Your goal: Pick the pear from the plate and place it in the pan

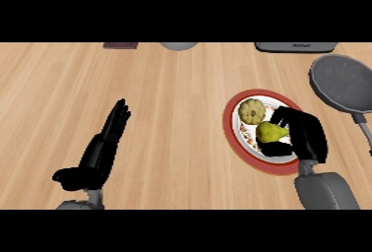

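Note:
A yellow-green pear (pixel 269 132) lies on a red-rimmed plate (pixel 236 139) at the right of the wooden counter. My right hand (pixel 305 133) is over the plate, its fingers and thumb curled round the pear from the right. A round tan fruit (pixel 251 111) sits on the plate just beyond the pear. The grey pan (pixel 343 81) stands at the far right, its handle (pixel 362 129) pointing toward me. My left hand (pixel 105 142) rests open at the lower left, fingers straight, far from the plate.
Along the counter's far edge are a dark flat object (pixel 120 45), a grey rounded object (pixel 178 46) and a grey appliance (pixel 296 47). Bare wood lies between my two hands.

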`<state>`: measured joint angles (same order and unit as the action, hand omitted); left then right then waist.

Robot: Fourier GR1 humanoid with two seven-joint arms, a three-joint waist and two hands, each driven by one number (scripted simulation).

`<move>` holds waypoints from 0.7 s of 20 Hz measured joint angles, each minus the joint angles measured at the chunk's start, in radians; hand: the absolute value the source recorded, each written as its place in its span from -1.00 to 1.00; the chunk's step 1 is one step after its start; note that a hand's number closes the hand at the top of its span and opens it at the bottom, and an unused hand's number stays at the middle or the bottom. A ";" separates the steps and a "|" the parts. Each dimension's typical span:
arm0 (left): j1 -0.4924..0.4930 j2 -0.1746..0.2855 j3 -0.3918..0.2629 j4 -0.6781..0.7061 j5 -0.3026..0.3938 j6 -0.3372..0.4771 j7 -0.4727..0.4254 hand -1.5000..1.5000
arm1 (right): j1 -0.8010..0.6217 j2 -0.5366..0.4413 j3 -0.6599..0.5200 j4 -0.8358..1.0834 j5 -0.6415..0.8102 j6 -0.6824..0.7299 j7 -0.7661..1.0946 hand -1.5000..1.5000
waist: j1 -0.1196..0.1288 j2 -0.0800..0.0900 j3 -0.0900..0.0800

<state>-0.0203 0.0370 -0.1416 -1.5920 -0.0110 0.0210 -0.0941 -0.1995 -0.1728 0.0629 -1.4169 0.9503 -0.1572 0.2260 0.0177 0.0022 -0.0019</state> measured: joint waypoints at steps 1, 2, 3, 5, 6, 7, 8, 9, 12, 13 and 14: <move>-0.009 -0.003 -0.004 0.003 -0.004 0.002 0.005 0.00 | -0.045 0.015 0.006 0.030 0.027 0.031 0.066 1.00 | 0.007 0.002 0.000; -0.017 -0.004 -0.003 0.004 0.002 -0.002 0.014 0.00 | -0.098 0.028 0.007 0.061 0.051 0.059 0.128 1.00 | 0.012 0.003 0.000; -0.019 -0.009 -0.006 0.008 0.000 -0.001 0.009 0.00 | -0.155 0.043 0.003 0.096 0.074 0.072 0.183 1.00 | 0.014 0.004 0.000; -0.031 -0.016 -0.009 0.011 -0.004 0.006 0.020 0.00 | -0.251 0.068 0.009 0.137 0.138 0.081 0.285 1.00 | 0.012 0.003 0.000; -0.026 -0.014 -0.009 0.018 -0.007 0.003 0.008 0.00 | -0.293 0.074 0.009 0.160 0.166 0.074 0.318 1.00 | 0.010 0.002 0.000; -0.021 -0.016 -0.009 0.026 -0.010 0.006 -0.002 0.00 | -0.321 0.079 0.011 0.155 0.189 0.074 0.351 1.00 | 0.006 0.001 0.001; -0.019 -0.011 -0.008 0.009 -0.006 0.002 0.012 0.00 | -0.353 0.079 0.005 0.159 0.207 0.067 0.376 1.00 | 0.005 0.000 0.001; -0.013 -0.006 -0.005 0.009 -0.002 -0.005 0.007 0.00 | -0.380 0.081 0.000 0.168 0.225 0.049 0.393 1.00 | 0.003 0.000 0.001; -0.003 -0.007 -0.004 0.008 -0.002 -0.006 0.001 0.00 | -0.440 0.097 -0.019 0.168 0.258 -0.002 0.443 1.00 | -0.003 -0.001 0.001; -0.001 -0.004 -0.002 0.004 0.000 -0.008 0.007 0.00 | -0.461 0.094 -0.035 0.179 0.258 -0.017 0.450 1.00 | -0.003 -0.001 0.001; -0.007 -0.005 0.000 0.003 -0.004 -0.005 0.011 0.00 | -0.472 0.091 -0.049 0.181 0.256 -0.030 0.456 1.00 | -0.005 -0.001 0.001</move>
<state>-0.0273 0.0324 -0.1417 -1.5891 -0.0146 0.0161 -0.0826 -0.6718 -0.0815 0.0135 -1.2361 1.2067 -0.1867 0.6816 0.0123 0.0011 -0.0005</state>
